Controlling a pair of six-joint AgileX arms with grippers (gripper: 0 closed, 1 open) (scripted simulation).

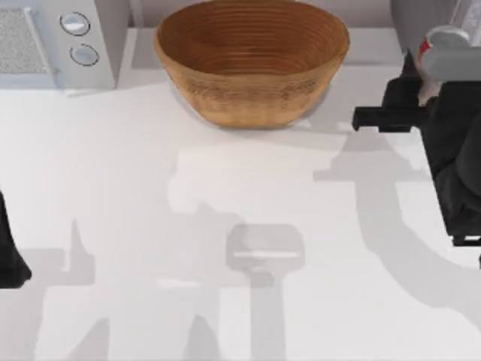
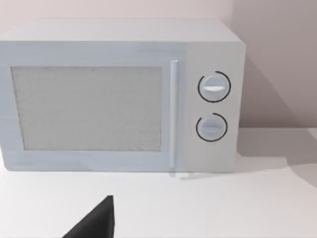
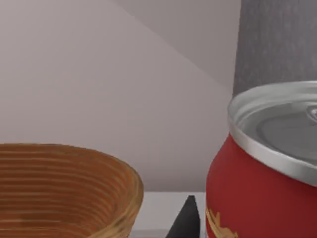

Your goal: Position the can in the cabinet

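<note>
The white table (image 1: 150, 173) is spreading under everything, crossed by grey shadows of my arms. At twelve o'clock in the top view, the woven bowl (image 1: 252, 64) is sitting upright, its far rim cut by the frame. At eleven o'clock, the white microwave (image 1: 56, 41) with two round knobs is standing against the back, mostly cropped; my left wrist view is facing its door and knobs (image 2: 214, 106) squarely.

At one to two o'clock, the grey cabinet (image 1: 421, 15) is peeking in at the corner, most of it out of frame, so I cannot make out its door. My right wrist view is catching a slab of its speckled grey side (image 3: 277, 44) rising behind the can.

My right gripper (image 1: 409, 98) is reaching in at two o'clock; I cannot tell how its fingers are standing. The can (image 1: 440, 49) is sitting just beyond it, beside the cabinet, its red side and silver top (image 3: 277, 148) looming close to my right wrist.

My left arm (image 1: 11, 256) is sitting parked at nine o'clock.
</note>
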